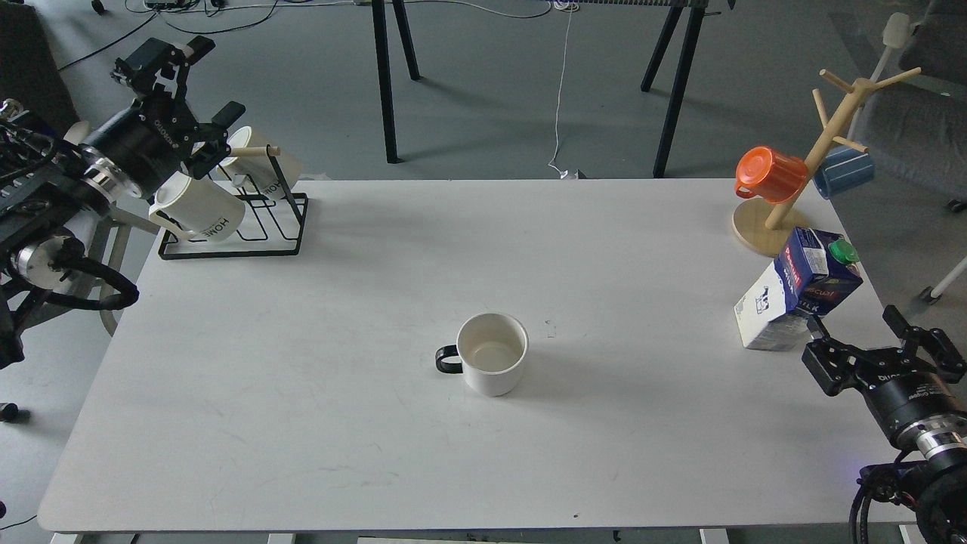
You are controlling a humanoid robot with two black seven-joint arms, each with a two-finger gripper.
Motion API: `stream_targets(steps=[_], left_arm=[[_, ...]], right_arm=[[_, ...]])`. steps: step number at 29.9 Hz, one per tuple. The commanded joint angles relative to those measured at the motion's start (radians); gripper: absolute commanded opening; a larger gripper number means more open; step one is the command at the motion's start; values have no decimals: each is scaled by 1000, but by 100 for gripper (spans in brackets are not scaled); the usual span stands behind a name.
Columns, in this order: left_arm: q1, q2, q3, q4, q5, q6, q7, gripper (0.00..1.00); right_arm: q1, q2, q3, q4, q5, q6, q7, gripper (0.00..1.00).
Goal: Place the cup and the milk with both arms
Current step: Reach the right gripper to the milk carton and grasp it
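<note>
Left tool (198, 81) open, empty | right tool (865, 325) open beside milk (797, 291) near edge | cup (492, 353) mid-table

Cream cup (492, 353) with black handle; blue-and-white milk carton (797, 291), green cap.

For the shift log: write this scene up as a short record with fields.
cup: plain cream mug, upright at table centre, black handle pointing left, untouched
milk: carton, near the right edge, green cap on
left pincer: open, raised over the black wire rack with the HOME mugs
right pincer: open, just in front of the carton, holding nothing
mug tree: far right, orange mug and blue mug
</note>
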Motion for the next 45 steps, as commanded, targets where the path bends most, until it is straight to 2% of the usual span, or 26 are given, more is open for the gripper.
stream_targets(steps=[1, 45], left_arm=[[1, -1, 0, 1, 0, 0, 0, 94], [27, -5, 1, 22, 0, 0, 0, 94]], right_arm=[[21, 23, -5, -38, -2, 0, -2, 97], [133, 181, -11, -236, -77, 0, -13, 97]])
